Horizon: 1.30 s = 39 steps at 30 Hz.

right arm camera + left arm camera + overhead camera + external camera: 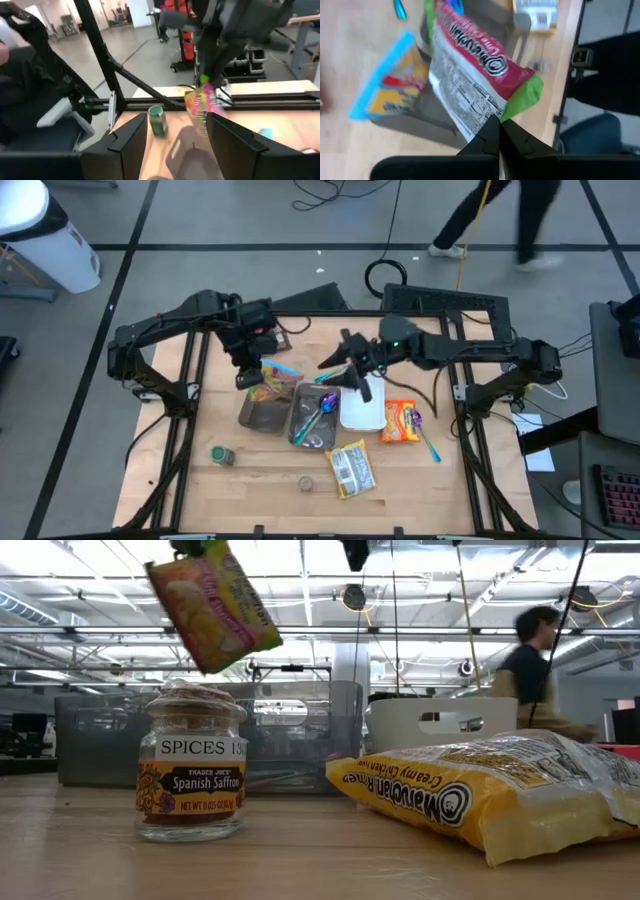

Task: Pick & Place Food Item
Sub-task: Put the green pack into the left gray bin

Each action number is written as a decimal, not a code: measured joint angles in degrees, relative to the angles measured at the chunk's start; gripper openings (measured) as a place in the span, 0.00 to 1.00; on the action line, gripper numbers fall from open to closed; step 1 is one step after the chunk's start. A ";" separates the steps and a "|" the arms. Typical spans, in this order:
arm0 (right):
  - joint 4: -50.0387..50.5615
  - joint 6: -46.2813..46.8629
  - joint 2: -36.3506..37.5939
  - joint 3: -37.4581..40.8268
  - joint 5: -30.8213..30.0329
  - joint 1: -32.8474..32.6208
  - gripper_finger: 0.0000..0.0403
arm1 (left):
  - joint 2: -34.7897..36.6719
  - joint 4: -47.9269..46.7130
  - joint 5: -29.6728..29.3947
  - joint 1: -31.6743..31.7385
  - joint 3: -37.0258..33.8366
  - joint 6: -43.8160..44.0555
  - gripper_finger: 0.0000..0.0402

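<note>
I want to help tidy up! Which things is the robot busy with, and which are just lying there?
In the job: left tool, shut on the pink-and-green noodle packet, held up over the table; probably the grey bin under it.
Lying about: saffron jar, yellow noodle packet, green can, orange packet; right tool, part open, is in the job too, coming for the held packet.

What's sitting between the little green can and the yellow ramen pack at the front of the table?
In the high view, a small spice jar stands alone on the wood between the green can and the yellow ramen pack.
</note>
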<state>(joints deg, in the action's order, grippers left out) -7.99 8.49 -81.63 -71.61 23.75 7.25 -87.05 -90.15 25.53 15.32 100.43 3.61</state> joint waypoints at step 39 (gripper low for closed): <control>-4.16 1.71 -5.09 0.00 -8.72 -0.51 0.13 | -15.75 0.13 -0.10 -2.78 23.40 0.62 0.00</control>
<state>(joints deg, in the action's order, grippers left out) -12.14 10.20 -86.72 -71.61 15.03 6.74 -102.80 -90.02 25.43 12.53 123.83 4.23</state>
